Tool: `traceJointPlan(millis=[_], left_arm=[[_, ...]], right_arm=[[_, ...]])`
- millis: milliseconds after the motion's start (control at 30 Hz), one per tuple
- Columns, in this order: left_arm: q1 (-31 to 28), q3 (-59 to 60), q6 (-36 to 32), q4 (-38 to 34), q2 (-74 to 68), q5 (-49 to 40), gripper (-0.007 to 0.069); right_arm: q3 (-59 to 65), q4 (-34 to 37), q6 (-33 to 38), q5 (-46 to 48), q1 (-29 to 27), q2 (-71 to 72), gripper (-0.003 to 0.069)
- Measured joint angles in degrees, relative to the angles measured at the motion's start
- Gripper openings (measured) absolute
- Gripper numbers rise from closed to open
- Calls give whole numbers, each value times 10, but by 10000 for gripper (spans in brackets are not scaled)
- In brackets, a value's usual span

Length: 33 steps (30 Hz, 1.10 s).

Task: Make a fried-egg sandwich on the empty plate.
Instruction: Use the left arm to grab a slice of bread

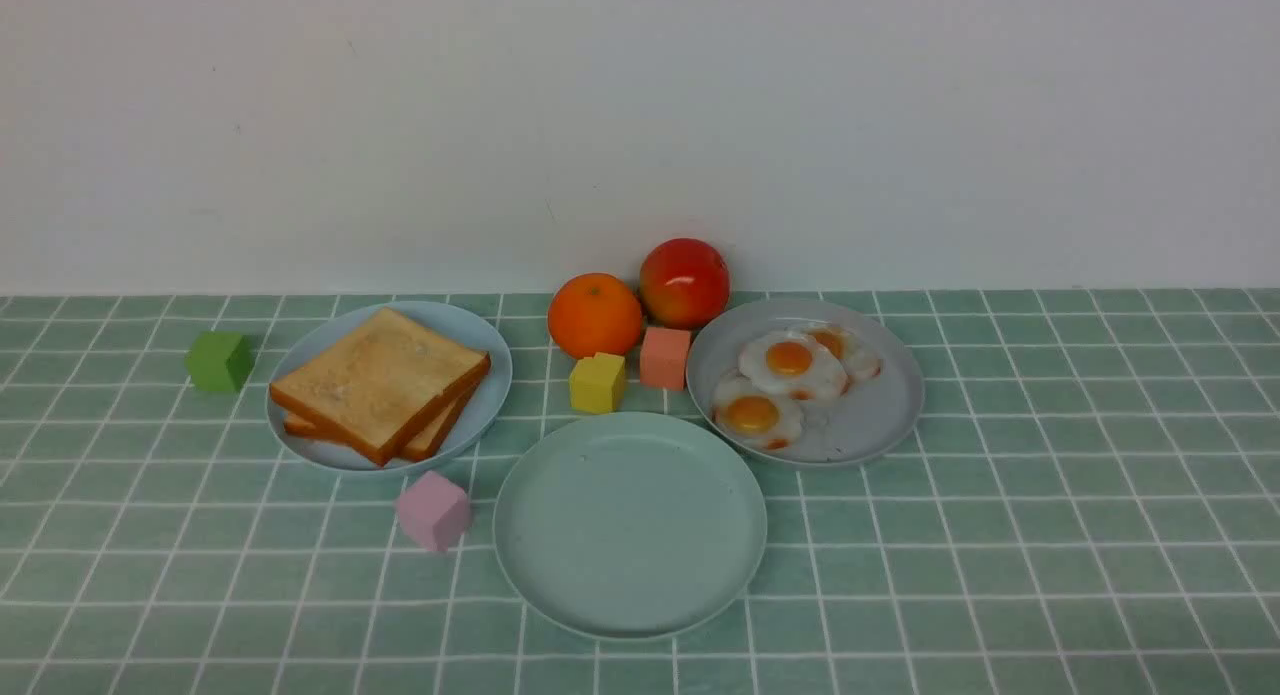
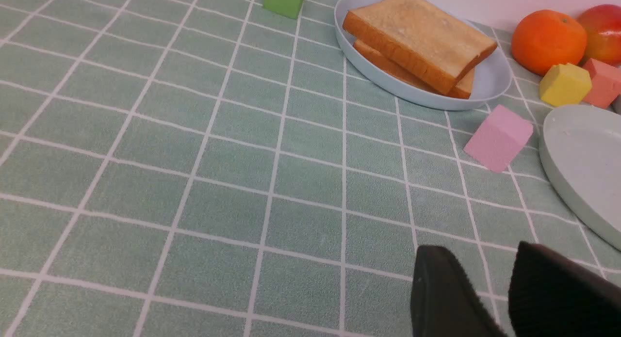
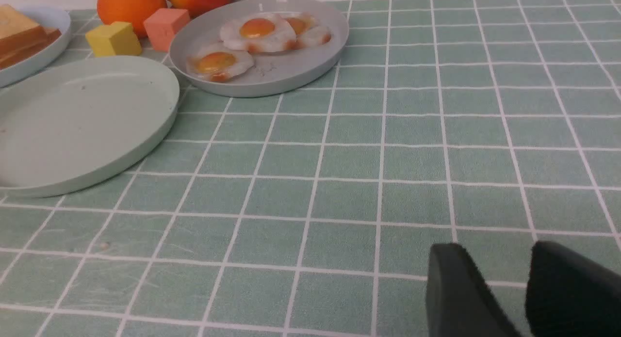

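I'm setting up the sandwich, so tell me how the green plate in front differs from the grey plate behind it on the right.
The green plate is empty; the grey plate holds three fried eggs. The green plate looks slightly larger and lies nearer the robot than the grey plate. Both are round, low-rimmed and flat on the checked cloth.

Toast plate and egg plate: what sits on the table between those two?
In the front view, an orange, a yellow block and a salmon block sit between the blue plate and the grey plate.
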<state>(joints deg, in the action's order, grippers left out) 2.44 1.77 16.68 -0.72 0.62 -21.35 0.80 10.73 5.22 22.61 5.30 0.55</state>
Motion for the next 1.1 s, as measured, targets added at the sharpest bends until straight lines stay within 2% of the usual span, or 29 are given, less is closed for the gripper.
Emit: traceJointPlan(millis=[533, 600, 700, 900, 967, 1100], left_arm=[[0, 0, 3, -3, 0, 12, 237], [0, 0, 23, -28, 0, 48, 237], [0, 0, 78, -114, 0, 133, 237], [0, 0, 115, -209, 0, 250, 237], [0, -4, 125, -217, 0, 251, 230], [0, -67, 123, -191, -23, 174, 174]], right_arm=[[0, 0, 0, 0, 0, 0, 239], [0, 0, 0, 0, 0, 0, 239], [0, 0, 0, 0, 0, 0, 239], [0, 0, 0, 0, 0, 0, 239], [0, 0, 0, 0, 0, 0, 239], [0, 0, 0, 0, 0, 0, 239]])
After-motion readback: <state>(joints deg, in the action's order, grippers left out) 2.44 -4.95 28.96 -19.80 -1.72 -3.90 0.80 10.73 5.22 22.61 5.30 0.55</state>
